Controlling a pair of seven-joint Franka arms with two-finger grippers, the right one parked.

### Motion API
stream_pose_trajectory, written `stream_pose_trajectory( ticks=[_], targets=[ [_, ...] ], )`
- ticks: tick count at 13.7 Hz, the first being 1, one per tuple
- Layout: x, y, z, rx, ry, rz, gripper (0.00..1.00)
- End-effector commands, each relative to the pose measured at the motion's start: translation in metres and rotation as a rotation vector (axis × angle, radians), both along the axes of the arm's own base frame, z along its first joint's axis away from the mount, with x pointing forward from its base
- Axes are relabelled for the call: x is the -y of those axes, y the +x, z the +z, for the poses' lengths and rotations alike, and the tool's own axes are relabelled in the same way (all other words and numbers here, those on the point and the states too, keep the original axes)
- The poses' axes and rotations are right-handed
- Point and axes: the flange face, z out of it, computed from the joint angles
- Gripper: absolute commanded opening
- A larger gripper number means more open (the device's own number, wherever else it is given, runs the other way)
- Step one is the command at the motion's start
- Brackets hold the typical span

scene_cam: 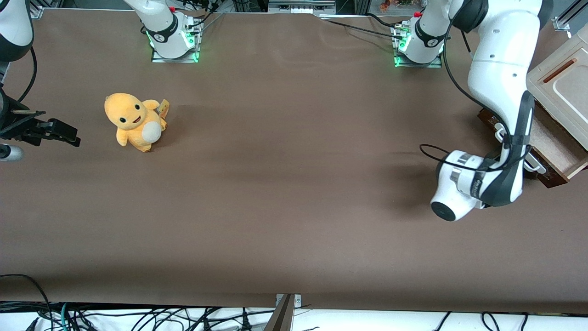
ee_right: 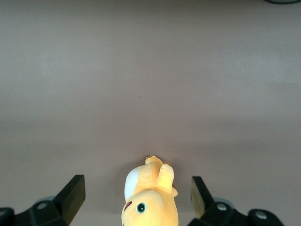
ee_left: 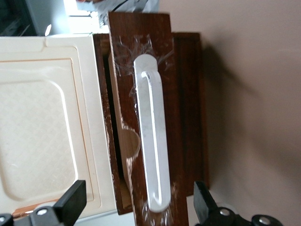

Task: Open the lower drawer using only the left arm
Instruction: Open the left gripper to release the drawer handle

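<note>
The lower drawer (ee_left: 129, 117) has a dark brown front and a long white bar handle (ee_left: 153, 141). It stands pulled partway out of the cream cabinet (ee_left: 42, 127), and a strip of its light tan inside (scene_cam: 553, 142) shows. The left arm (scene_cam: 498, 69) bends down in front of the drawer, and its wrist covers most of the handle (scene_cam: 535, 164) in the front view. My gripper (ee_left: 139, 197) is open just off the drawer front. Its black fingers (ee_left: 75, 200) stand wide to either side of the handle's end without touching it.
The cream cabinet (scene_cam: 562, 87) sits at the working arm's end of the brown table (scene_cam: 285, 193). A yellow plush toy (scene_cam: 135, 122) lies toward the parked arm's end. Cables run along the table edge nearest the front camera.
</note>
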Motion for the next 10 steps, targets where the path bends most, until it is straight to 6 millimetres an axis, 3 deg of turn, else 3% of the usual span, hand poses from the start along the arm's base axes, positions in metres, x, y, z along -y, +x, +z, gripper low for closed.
stream_pose_trajectory(
  ticks=[1, 6, 10],
  targets=[
    [0.024, 0.014, 0.070, 0.067, -0.166, 0.002, 1.00],
    [0.040, 0.030, 0.178, 0.161, -0.597, 0.020, 1.00],
    [0.055, 0.023, 0.252, 0.242, -0.835, -0.055, 1.00]
  ],
)
